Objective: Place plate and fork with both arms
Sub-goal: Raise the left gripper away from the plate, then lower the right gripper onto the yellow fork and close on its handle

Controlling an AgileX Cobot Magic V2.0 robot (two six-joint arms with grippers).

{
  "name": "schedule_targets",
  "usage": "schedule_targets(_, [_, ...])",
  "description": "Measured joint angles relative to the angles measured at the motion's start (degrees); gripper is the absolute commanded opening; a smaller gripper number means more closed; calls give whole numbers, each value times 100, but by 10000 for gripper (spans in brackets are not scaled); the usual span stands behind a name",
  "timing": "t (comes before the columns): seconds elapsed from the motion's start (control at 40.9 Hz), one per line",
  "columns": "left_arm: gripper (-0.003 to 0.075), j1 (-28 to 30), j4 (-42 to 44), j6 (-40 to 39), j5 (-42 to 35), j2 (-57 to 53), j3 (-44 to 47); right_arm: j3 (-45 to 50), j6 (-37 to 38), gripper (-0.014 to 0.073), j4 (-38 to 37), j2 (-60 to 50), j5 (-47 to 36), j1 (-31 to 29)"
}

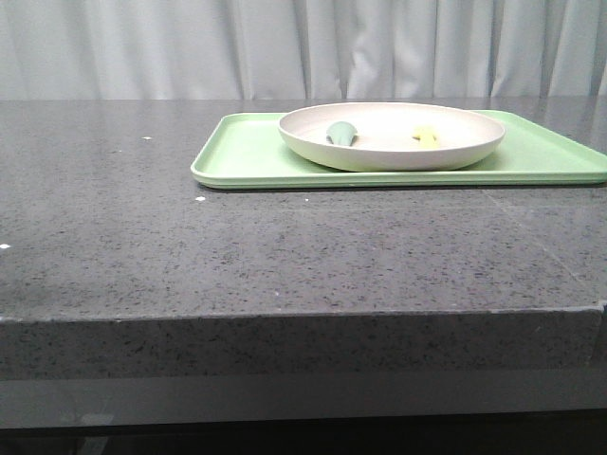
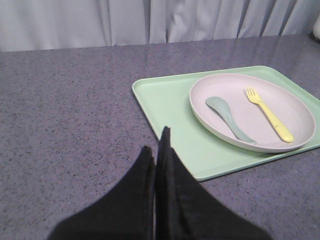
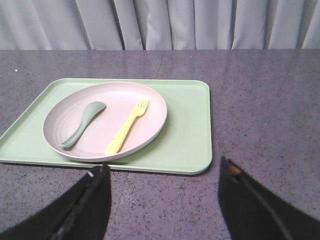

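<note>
The cream-white plate [image 1: 391, 136] sits on a light-green tray [image 1: 247, 152] at the far middle-right of the table. In it lie the pale-yellow fork [image 1: 426, 137] and a teal-green utensil [image 1: 341, 134]. The plate [image 2: 300, 107], fork [image 2: 270, 114] and teal utensil [image 2: 230, 117] show in the left wrist view, beyond my left gripper [image 2: 156, 145], which is shut and empty over the bare table beside the tray's corner. My right gripper [image 3: 162, 172] is open and empty, just short of the tray's edge, with the plate [image 3: 150, 102] and fork [image 3: 127, 126] ahead. Neither arm shows in the front view.
The tray [image 3: 190, 130] is much wider than the plate, with flat green margin around it. The tabletop [image 1: 142, 237] is dark speckled stone, with its front edge [image 1: 285, 318] near the camera. A grey curtain [image 1: 285, 47] hangs behind the table.
</note>
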Motion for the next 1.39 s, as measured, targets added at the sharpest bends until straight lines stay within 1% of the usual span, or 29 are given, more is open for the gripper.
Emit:
schedule_targets(0.22, [-18,0,22,0,13,-1794,1027,0,0,492,0,0,0,0])
schedule_targets(0.318, [-18,0,22,0,191,-2435,1300,0,0,492,0,0,0,0])
schedule_targets(0.489, [-18,0,22,0,557,-3095,1542,-23,0,491,0,52,13,0])
schedule_targets(0.612, [-18,0,22,0,608,-3181,1623,-306,0,491,42,486,137,0])
schedule_targets(0.905, [-18,0,22,0,640,-3189,1631,-1841,0,491,454,2711,960,28])
schedule_targets(1.077, [-18,0,22,0,640,-3189,1631,-2856,42,489,493,4197,1533,451])
schedule_targets(1.175, [-18,0,22,0,640,-3189,1631,-3382,250,489,493,4985,1686,763])
schedule_targets(1.248, [-18,0,22,0,640,-3189,1631,-3747,554,489,400,5437,1784,967])
schedule_targets(1.395, [-18,0,22,0,640,-3189,1631,-4344,1152,489,4,6239,1967,1233])
